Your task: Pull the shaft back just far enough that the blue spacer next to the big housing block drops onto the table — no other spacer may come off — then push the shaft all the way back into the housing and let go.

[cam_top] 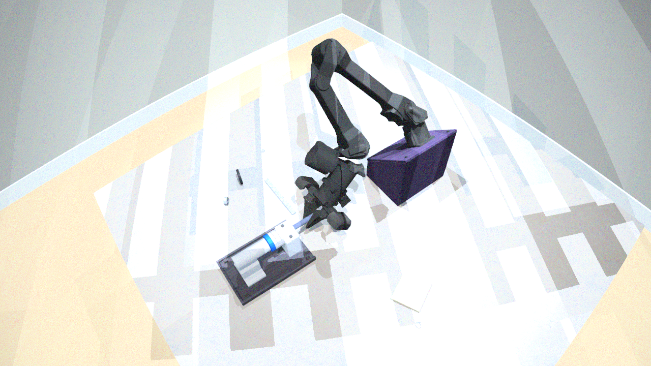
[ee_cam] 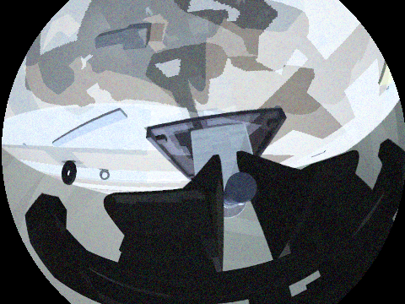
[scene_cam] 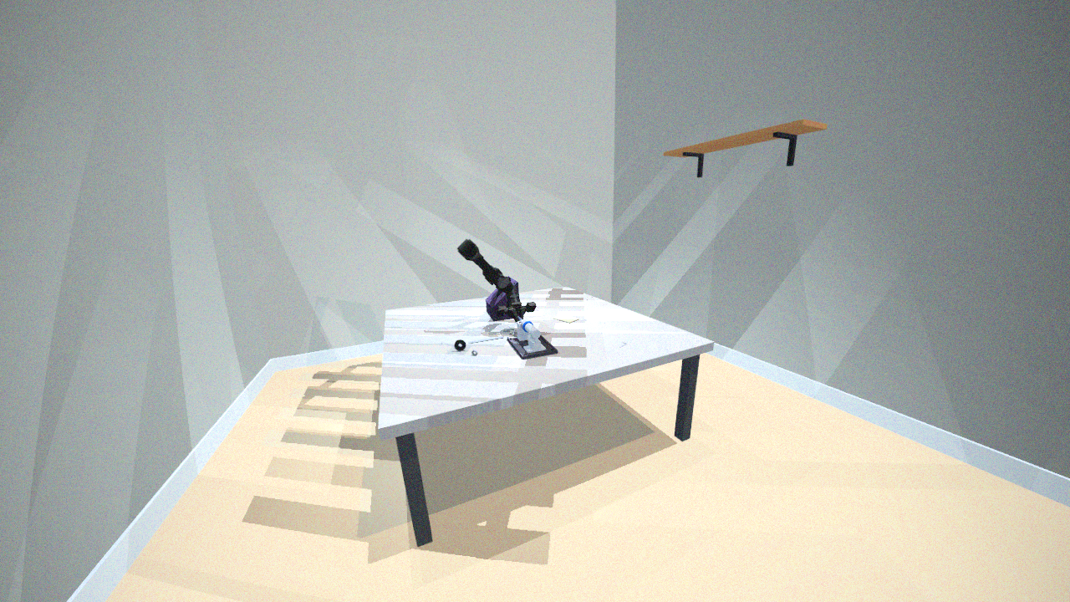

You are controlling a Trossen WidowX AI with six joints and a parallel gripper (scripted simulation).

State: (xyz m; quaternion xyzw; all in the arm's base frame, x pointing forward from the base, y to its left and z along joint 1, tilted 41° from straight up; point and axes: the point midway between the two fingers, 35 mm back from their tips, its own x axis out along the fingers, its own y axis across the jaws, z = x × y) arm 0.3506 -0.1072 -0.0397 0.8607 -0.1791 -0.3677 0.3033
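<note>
A shaft (cam_top: 301,222) (ee_cam: 240,187) of dull blue sticks out of a white block (cam_top: 293,246) with square marks on top. My gripper (cam_top: 308,221) (ee_cam: 228,159) is shut on the shaft close beside that block. A bright blue spacer (cam_top: 269,242) (scene_cam: 527,326) is still in line with the shaft, between a long white cylinder (cam_top: 249,256) and pale, ring-like parts beside the white block. I cannot count those parts. The blue spacer is up off the dark base plate (cam_top: 278,282) (ee_cam: 215,119). In the wrist view the block and fingers hide it.
A black ring (cam_top: 239,177) (ee_cam: 65,166), a small grey ring (cam_top: 226,202) and a thin flat bar (cam_top: 279,195) (ee_cam: 90,127) lie on the table beside the base plate. A cream pad (cam_top: 412,293) lies on the other side. The purple arm base (cam_top: 405,177) stands behind.
</note>
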